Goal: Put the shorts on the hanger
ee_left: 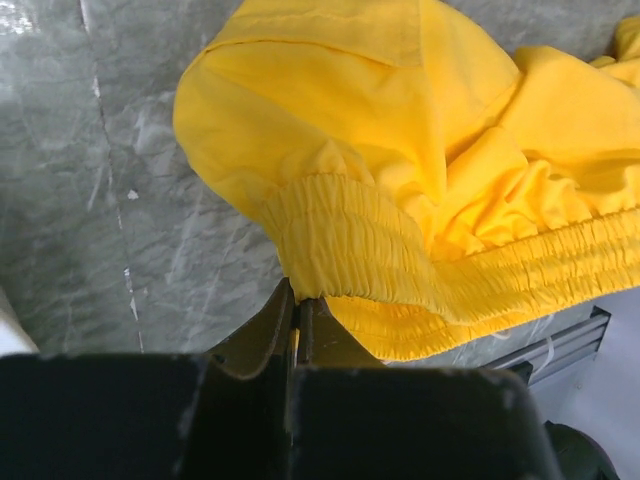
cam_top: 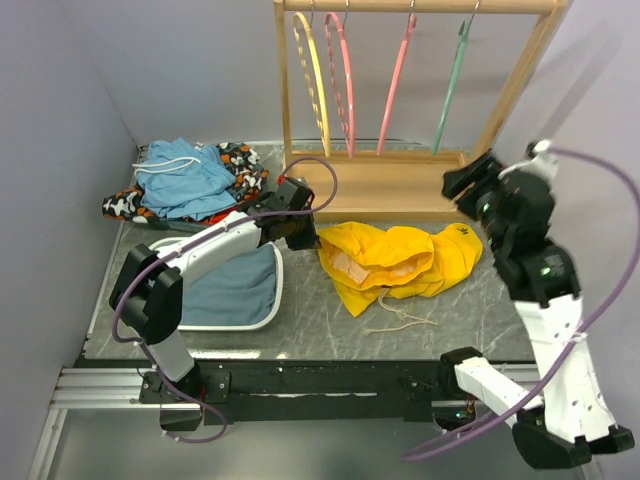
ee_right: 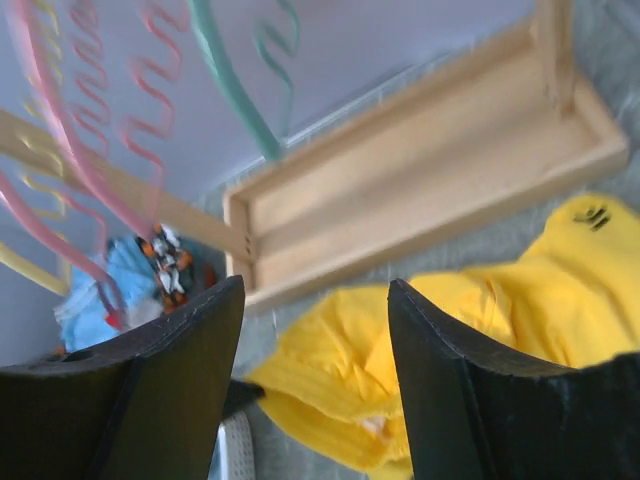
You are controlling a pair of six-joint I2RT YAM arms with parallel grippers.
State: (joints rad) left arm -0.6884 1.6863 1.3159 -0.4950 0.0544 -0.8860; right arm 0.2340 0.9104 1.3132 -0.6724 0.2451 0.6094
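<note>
- The yellow shorts [cam_top: 400, 262] lie crumpled on the grey table [cam_top: 330, 330] at the centre of the overhead view, just in front of the wooden rack [cam_top: 400, 188]. Their white drawstring [cam_top: 400, 318] trails toward the lower edge of the frame.
- The left gripper [cam_top: 300, 232] sits at the shorts' left end. In the left wrist view its jaws are pressed nearly together [ee_left: 295, 320] on the edge of the gathered waistband [ee_left: 350, 240], with a sliver of yellow cloth showing between them.
- The right gripper [cam_top: 465, 180] hangs above the table at the right of the overhead view, near the rack's right corner and clear of the shorts. In its own wrist view the jaws stand wide apart [ee_right: 315, 380] with nothing between them. The shorts [ee_right: 500, 320] and their small dark logo [ee_right: 592, 215] lie below.
- The pale green hanger [cam_top: 452, 85] hangs from the rack's top rail at the upper right of the overhead view, the rightmost of four. To its left are two pink hangers [cam_top: 345, 80] and a yellow hanger [cam_top: 312, 80].
- In the upper left of the overhead view, light blue shorts [cam_top: 185, 180] rest on a patterned garment [cam_top: 240, 165].
- A white basket [cam_top: 278, 290] holding blue cloth sits at lower left, beneath the left arm.
</note>
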